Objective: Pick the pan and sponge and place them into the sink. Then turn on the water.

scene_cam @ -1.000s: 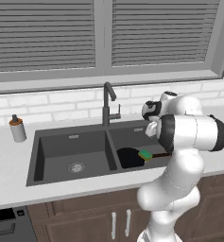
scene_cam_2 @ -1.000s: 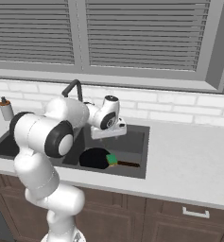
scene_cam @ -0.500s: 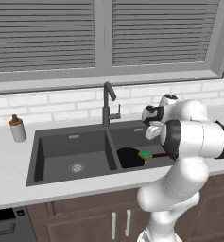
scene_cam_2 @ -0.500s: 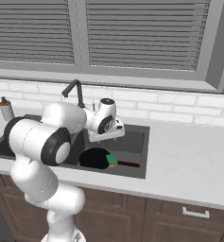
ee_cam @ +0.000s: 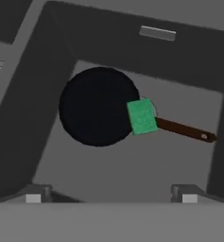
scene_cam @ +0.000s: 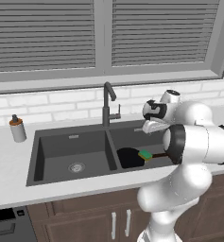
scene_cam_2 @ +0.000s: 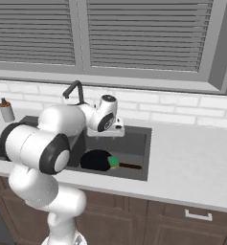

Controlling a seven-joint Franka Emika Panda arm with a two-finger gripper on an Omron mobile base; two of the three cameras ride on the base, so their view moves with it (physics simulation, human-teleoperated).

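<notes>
Now the pan (ee_cam: pixel 98 106) lies flat in the right basin of the sink (scene_cam: pixel 71 142), and the green sponge (ee_cam: pixel 142 116) sits on its rim where the handle starts. Up above them hangs the claw (ee_cam: pixel 111 193), wide open and holding nothing. Behind the sink stands the tall dark faucet (scene_cam: pixel 107 103). A soap bottle (scene_cam: pixel 17 128) stands on the tabletop (scene_cam_2: pixel 191 158).

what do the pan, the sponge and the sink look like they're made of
Pan: matte black, probably coated metal; its thin handle is brown, possibly wood.
Sponge: green, faintly mottled top over a yellow layer, likely foam with a scrub pad.
Sink: dull, even dark grey, perhaps composite stone or coated metal; the rendering leaves it open.
</notes>
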